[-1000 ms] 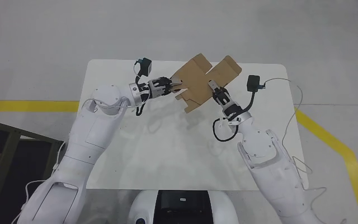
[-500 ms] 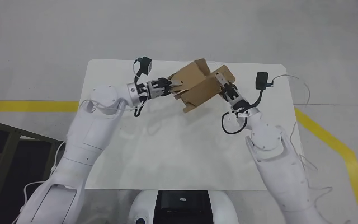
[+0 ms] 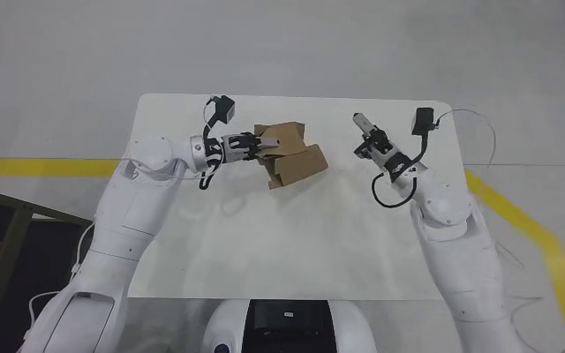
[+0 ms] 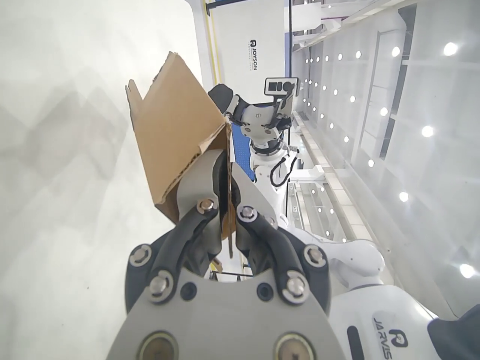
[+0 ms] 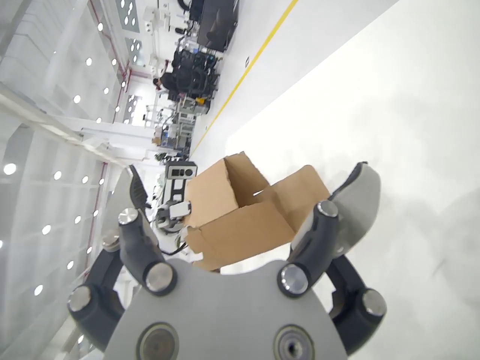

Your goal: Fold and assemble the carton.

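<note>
White table [image 3: 265, 251] — one carton [image 3: 291, 159], left claw [image 3: 259, 147] pinching it, right claw [image 3: 359, 119] spread.

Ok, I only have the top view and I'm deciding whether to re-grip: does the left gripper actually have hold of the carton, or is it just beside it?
Observer: It has hold. In the left wrist view the left gripper is shut on one wall of the carton, with a finger on each side of the cardboard.
Operator: And is the right gripper holding anything?
Observer: No. The right wrist view shows the right gripper open with nothing between its fingers; the carton lies farther off, apart from it.
</note>
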Robot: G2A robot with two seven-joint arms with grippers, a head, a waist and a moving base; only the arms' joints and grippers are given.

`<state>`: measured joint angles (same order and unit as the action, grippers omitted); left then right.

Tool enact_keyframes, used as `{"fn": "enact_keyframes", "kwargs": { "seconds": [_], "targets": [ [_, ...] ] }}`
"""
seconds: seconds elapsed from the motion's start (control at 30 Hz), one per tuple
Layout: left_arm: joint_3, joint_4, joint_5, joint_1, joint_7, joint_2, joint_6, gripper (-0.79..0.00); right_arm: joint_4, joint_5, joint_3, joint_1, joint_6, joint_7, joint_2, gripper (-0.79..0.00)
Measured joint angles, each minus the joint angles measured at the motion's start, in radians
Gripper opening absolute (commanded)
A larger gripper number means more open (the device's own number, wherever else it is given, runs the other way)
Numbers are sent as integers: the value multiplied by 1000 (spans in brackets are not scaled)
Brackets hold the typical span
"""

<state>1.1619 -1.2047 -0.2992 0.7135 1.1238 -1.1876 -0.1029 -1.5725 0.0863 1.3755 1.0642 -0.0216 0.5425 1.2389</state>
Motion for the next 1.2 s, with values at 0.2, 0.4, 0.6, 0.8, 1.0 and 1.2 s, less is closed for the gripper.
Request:
{"fn": "enact_keyframes", "kwargs": {
  "seconds": [0.2,0.4,0.6,0.8,1.0,1.2],
  "targets": [
    [-2,-6,-21,7,78,5,-43,-785,50,136,5,-25,68,221,-6,0],
    [-11,-4,-67,9,180,8,-87,-785,130,300,8,-66,98,437,-11,0],
    [-15,3,-124,4,252,11,-93,-785,223,497,7,-108,90,626,-11,0],
    [-24,23,-185,-6,306,10,-87,-785,290,544,-27,-143,120,690,-8,0],
    [-24,23,-184,-6,305,10,-87,-785,292,542,-29,-146,134,691,-7,0],
    [-24,23,-184,-6,305,10,-87,-785,292,542,-29,-146,134,691,-7,0]
  ]
}}
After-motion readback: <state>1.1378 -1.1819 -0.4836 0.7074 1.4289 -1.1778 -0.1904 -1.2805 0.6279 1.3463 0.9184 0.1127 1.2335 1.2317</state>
